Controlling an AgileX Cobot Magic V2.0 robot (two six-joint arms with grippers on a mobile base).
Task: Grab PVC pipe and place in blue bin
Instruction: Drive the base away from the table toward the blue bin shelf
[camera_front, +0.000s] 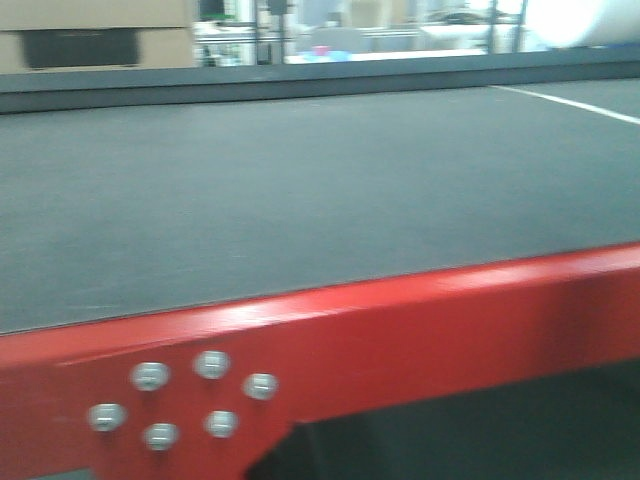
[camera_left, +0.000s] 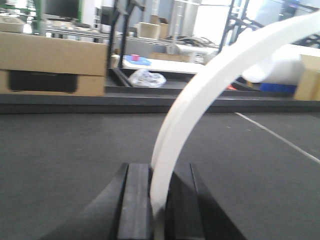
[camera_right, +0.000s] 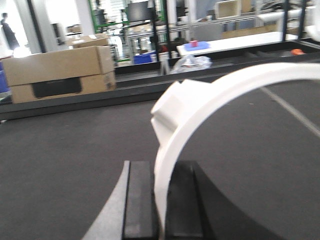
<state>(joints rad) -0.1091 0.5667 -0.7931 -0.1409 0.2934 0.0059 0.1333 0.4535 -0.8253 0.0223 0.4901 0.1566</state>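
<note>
In the right wrist view, my right gripper (camera_right: 162, 169) is shut on the PVC pipe (camera_right: 200, 102), a white curved band with a thick stepped tab end, which arcs up and to the right above the dark mat. In the left wrist view, my left gripper (camera_left: 160, 174) is shut on a thinner white half-circle strip (camera_left: 210, 80), which also arcs up to the right. Neither gripper nor either white piece shows in the front view. No blue bin on the table is in view.
The dark grey mat (camera_front: 300, 190) has a red metal front frame (camera_front: 420, 330) with bolts. A raised dark ledge runs along the far side. A cardboard box (camera_left: 50, 67) stands behind it at the left and also shows in the right wrist view (camera_right: 60, 72). A white line (camera_left: 280, 137) crosses the mat at the right.
</note>
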